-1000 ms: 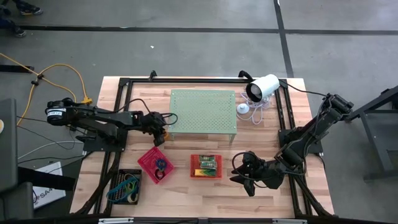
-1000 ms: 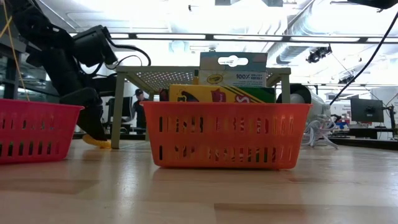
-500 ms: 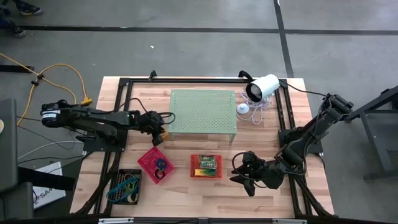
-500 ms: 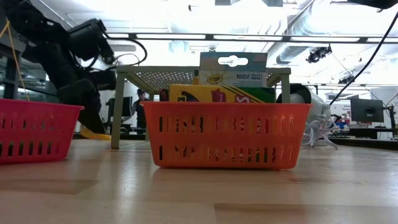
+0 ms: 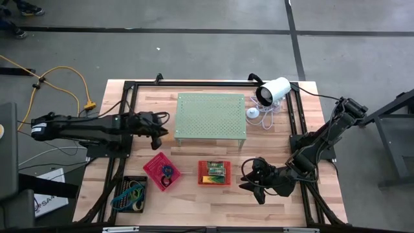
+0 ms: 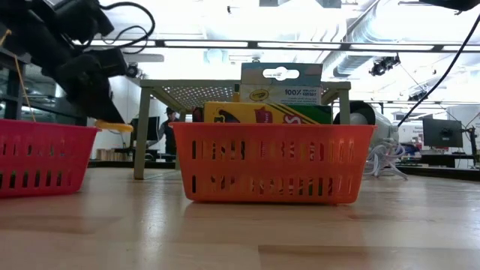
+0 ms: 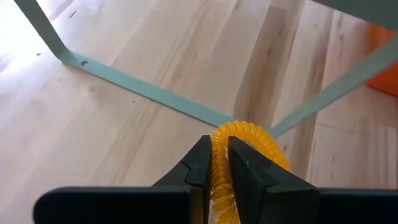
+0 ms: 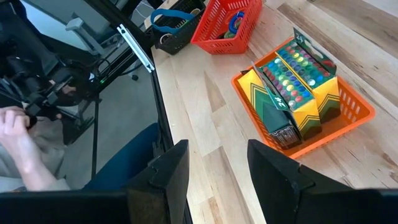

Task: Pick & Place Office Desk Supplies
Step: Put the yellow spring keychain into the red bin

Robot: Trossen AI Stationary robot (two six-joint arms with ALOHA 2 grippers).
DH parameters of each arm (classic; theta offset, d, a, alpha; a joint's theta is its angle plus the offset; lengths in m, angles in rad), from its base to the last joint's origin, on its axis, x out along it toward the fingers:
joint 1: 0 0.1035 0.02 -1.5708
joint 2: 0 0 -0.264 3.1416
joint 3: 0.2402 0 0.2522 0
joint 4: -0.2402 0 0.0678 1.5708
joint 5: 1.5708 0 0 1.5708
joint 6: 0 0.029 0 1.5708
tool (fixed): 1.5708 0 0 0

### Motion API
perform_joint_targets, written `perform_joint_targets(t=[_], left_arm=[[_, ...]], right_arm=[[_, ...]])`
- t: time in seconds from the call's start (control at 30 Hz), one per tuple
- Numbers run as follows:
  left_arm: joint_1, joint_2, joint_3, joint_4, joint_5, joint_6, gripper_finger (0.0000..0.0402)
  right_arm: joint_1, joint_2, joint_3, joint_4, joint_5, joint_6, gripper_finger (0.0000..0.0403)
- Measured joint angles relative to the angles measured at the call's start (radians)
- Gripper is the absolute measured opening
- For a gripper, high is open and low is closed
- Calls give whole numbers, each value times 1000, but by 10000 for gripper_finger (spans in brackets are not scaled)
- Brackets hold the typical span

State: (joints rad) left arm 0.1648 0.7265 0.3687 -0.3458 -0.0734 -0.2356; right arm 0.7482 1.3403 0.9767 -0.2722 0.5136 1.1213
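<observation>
Left hand [image 7: 214, 163] pinched on a yellow-orange ribbed ring [image 7: 239, 155]. Fingers nearly together, ring's band caught between them, the rest of the loop bulging forward past the tips.

Low view: ring [image 6: 112, 126] hangs clear of the wooden counter [image 6: 240, 225], lying nearly flat, its flat face up and down, edge-on to the camera. It sticks out from the left hand [image 6: 94, 101] toward the pale green perforated metal stand [image 6: 244, 90].

High view: left hand [image 5: 155, 126] sits just beside the stand's [image 5: 211, 115] left edge, arm stretched out level from the left side of the counter.

Key relation: the pink-red square mesh basket [image 5: 161, 171], already holding small rings, lies on the near side of the left hand, toward the counter's front edge and close by. Judged to be the likely drop spot; the move would be a short pull back from the stand and down over that basket. Left arm is far the nearer.

Other containers: black square tray [image 5: 129, 193] with green and blue rubber bands at the front left corner; orange mesh basket [image 5: 214, 173] with crayon boxes [image 8: 292, 87] in the middle front.

Right hand [image 8: 214, 165] waits raised at front right of the counter [image 5: 257, 181], fingers apart, holding nothing, pointed toward the orange basket [image 8: 305, 109].
</observation>
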Motion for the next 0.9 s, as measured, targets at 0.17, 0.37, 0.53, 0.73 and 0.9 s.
perform_joint_targets(t=[0.17, 0.37, 0.53, 0.73, 0.9], left_arm=[[-27, -13, 1, -15, 0, -5, 37], [-105, -13, 1, -13, 0, -5, 37], [-213, -13, 2, -2, 1, -6, 38], [-353, -13, 2, 27, 1, -7, 38], [-474, -13, 2, 36, 0, -1, 38]], right_arm=[[0, 0, 0, 0, 0, 0, 150], [0, 0, 0, 0, 0, 0, 151], [0, 0, 0, 0, 0, 0, 150], [0, 0, 0, 0, 0, 0, 150], [0, 0, 0, 0, 0, 0, 151]])
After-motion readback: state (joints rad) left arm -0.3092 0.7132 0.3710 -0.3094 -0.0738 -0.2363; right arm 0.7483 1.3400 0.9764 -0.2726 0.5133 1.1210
